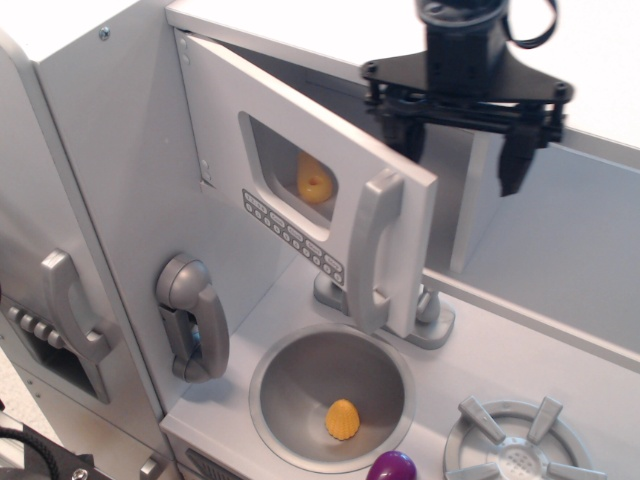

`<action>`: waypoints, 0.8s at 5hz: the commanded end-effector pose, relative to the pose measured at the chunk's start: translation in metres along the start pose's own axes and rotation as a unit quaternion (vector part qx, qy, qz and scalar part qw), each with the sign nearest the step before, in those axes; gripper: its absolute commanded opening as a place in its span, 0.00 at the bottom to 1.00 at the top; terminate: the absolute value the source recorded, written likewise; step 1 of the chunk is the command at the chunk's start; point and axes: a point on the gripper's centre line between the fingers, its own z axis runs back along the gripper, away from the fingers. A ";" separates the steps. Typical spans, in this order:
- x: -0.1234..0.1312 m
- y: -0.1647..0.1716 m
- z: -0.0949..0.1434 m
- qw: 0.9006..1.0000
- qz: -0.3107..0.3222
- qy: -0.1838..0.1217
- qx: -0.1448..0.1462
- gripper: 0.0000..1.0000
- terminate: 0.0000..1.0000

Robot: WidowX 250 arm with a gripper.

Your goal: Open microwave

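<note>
observation.image view: microwave sits at upper centre of the toy kitchen, door hinged on its left edge and swung partly outward. Long silver handle runs down the door's free edge; button strip lies below the small rounded window. A yellow piece shows through that window, inside the cavity.

Gripper hangs above and just right of the door's top free corner. Its fingers are spread apart, nothing between them; left finger sits close to the door's upper edge, contact cannot be told.

Below the microwave door: a faucet base on the counter, then the round sink holding a second yellow piece. A purple object peeks in below the sink rim. Toy phone hangs left of the sink. Burner lies right of the sink.
</note>
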 end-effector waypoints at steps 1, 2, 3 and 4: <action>-0.017 0.039 0.025 0.999 0.018 -0.018 0.024 1.00 0.00; -0.046 0.072 0.031 0.999 0.020 -0.007 0.047 1.00 0.00; -0.066 0.102 0.039 0.998 0.013 -0.003 0.056 1.00 0.00; -0.076 0.129 0.046 0.998 0.009 -0.003 0.063 1.00 0.00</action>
